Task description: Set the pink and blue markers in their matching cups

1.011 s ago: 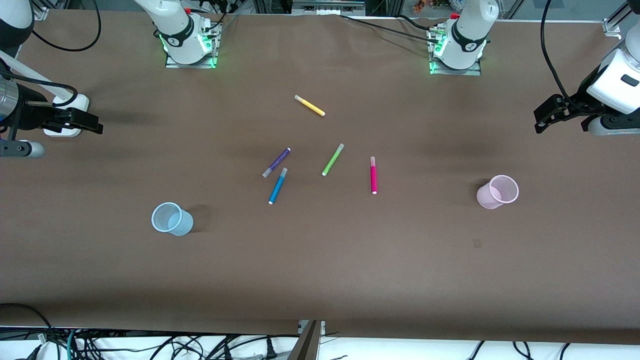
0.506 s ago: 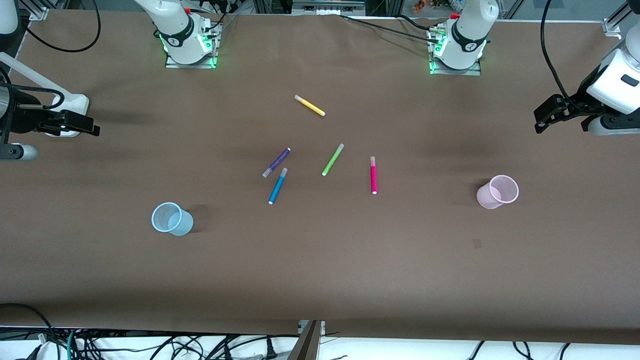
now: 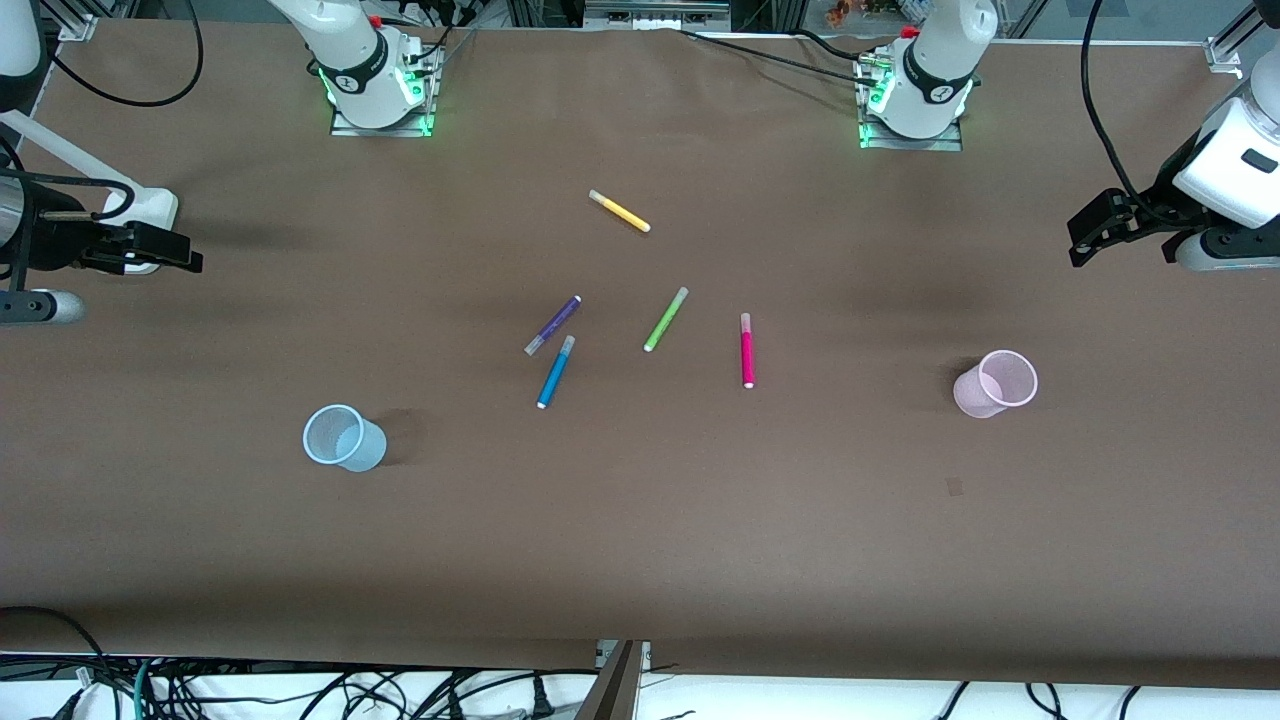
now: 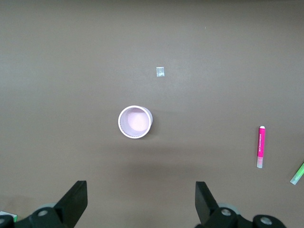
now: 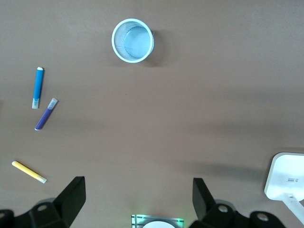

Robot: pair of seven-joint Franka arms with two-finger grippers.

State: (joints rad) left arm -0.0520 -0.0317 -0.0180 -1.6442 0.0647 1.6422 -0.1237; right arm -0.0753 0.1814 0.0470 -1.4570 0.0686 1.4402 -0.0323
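The pink marker (image 3: pixel 746 350) and the blue marker (image 3: pixel 555 371) lie flat near the table's middle, apart from each other. The pale blue cup (image 3: pixel 343 438) stands upright toward the right arm's end, and the pale pink cup (image 3: pixel 995 383) stands upright toward the left arm's end. My left gripper (image 3: pixel 1080 240) hangs open and empty high over its end of the table. The left wrist view shows the pink cup (image 4: pixel 135 121) and pink marker (image 4: pixel 261 147) below its gripper (image 4: pixel 140 190). My right gripper (image 3: pixel 190 255) is open and empty, high over its own end. Its wrist view shows the blue cup (image 5: pixel 133 40) and blue marker (image 5: pixel 37 87).
A purple marker (image 3: pixel 553 324) lies just beside the blue marker's capped end. A lime-green marker (image 3: pixel 666 318) lies between the blue and pink ones, and a yellow marker (image 3: pixel 619 211) lies nearer the bases. A white stand (image 3: pixel 140 210) sits under the right arm.
The right arm's wrist has shifted slightly toward its end of the table. The left arm, markers and cups have not moved.
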